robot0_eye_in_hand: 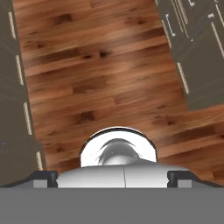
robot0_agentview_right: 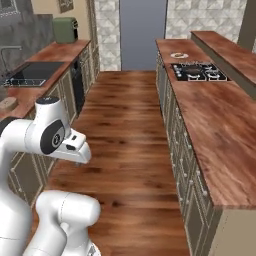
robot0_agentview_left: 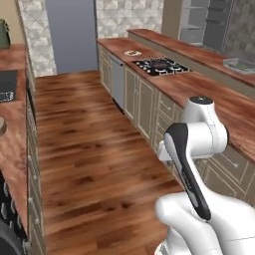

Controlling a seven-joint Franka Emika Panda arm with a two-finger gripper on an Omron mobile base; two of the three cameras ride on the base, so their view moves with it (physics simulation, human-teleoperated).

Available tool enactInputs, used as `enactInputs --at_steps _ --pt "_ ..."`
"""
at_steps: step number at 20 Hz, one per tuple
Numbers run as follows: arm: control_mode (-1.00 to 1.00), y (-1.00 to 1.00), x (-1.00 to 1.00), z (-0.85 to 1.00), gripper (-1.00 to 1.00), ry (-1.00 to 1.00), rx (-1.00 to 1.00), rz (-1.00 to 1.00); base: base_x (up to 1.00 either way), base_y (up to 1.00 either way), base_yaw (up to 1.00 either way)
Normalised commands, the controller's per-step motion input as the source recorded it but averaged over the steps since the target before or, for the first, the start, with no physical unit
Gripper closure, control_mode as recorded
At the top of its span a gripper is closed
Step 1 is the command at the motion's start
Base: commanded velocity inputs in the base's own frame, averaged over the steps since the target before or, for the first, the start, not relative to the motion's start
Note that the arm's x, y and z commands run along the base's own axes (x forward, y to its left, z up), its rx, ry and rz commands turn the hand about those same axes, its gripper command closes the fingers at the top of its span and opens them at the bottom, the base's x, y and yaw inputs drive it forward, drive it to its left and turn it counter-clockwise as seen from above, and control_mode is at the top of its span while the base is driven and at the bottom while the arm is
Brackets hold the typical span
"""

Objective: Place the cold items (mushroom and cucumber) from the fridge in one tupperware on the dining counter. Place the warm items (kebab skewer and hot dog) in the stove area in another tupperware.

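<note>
The stove [robot0_agentview_left: 160, 65], a black cooktop with four burners, is set into the long wood-topped counter [robot0_agentview_left: 209, 94] that runs along the right side of the aisle. Just beyond the stove on the same counter lies a small round plate [robot0_agentview_left: 132, 53]; whatever it carries is too small to make out. Behind the stove, one step higher, runs the dining counter [robot0_agentview_left: 169, 42] with its reddish-brown top, and on it, to the stove's right and nearer the robot, sits a shallow pale tub [robot0_agentview_left: 239, 64] with a low rim; its inside cannot be read. Past the far end of the dining counter, behind and to the right of the stove, stands the fridge [robot0_agentview_left: 201, 22], open, showing grey shelves; no food on them can be told at this size. Across the plank floor [robot0_agentview_left: 94, 149] from the stove runs a second counter [robot0_agentview_right: 50, 55] with a dark inset panel [robot0_agentview_right: 31, 72], and at its far end a green toaster [robot0_agentview_right: 65, 29]. The white arm [robot0_agentview_left: 194, 144] is folded up over the floor, on the near side of the stove and well apart from it. The claw [robot0_eye_in_hand: 112, 178] points down at the floor boards, its two dark fingertips [robot0_eye_in_hand: 43, 177] standing wide apart with nothing between them.
</note>
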Motion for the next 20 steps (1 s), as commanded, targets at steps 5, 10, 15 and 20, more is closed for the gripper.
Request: enactInputs --at_steps 5,10,15,20 --pt "1.00 0.00 0.00 0.00 -1.00 0.00 0.00 0.00 1.00 0.70 -0.23" --pt "1.00 0.00 0.00 0.00 -1.00 0.00 0.00 0.00 1.00 0.08 0.02" --pt "1.00 0.00 0.00 0.00 -1.00 0.00 0.00 0.00 1.00 0.00 0.04" --pt "1.00 0.00 0.00 0.00 -1.00 0.00 0.00 0.00 1.00 -0.06 0.02"
